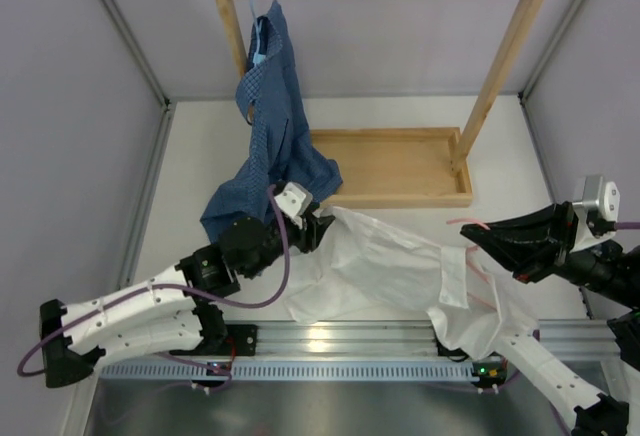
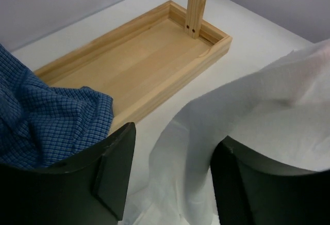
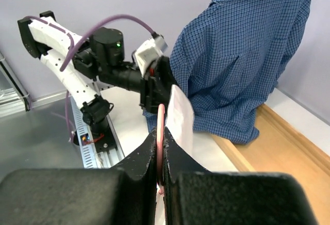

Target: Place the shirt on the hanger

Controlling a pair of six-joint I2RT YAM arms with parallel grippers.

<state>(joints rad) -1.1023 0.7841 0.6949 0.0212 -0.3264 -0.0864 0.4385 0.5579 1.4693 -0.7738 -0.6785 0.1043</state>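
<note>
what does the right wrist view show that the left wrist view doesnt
Only the right wrist view: the right gripper shut on the pink hanger, and the whole left arm seen from outside.
Only the left wrist view: a close look at the left gripper, jaws apart with the white shirt hanging in the gap, and the upright post standing in the tray's end.
Both: that white shirt, the blue checked shirt and the wooden tray.
</note>
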